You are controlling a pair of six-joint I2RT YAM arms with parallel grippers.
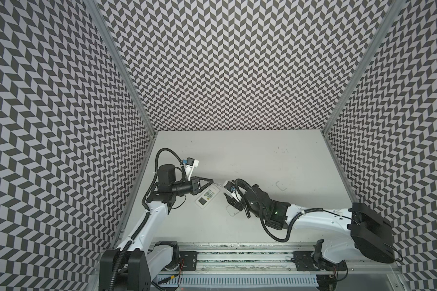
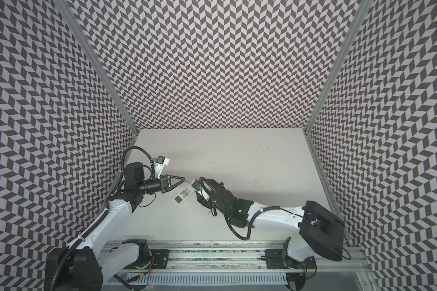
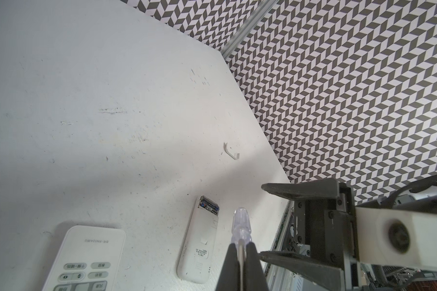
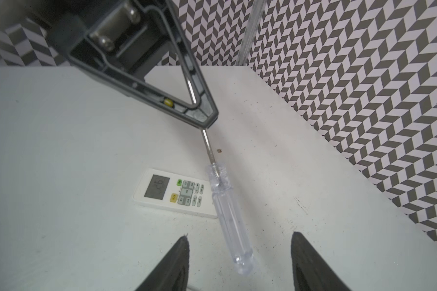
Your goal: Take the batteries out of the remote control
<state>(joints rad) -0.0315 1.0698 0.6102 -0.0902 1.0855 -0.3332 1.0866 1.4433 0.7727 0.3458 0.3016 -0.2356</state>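
We see the batteries (image 3: 209,206), dark with blue and red print, side by side in the open bay at one end of the face-down remote (image 3: 197,248) on the counter (image 3: 86,113). Near that remote, our left fingers (image 3: 229,270) clench the screwdriver (image 3: 241,226) shaft. Our right fingers (image 4: 178,264) stand released, flanking its clear handle without touching.

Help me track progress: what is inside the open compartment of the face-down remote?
Dark batteries lie side by side in the face-down remote's uncovered compartment, apparently two. Whatever is beneath them is hidden; in both top views the right arm covers the compartment.
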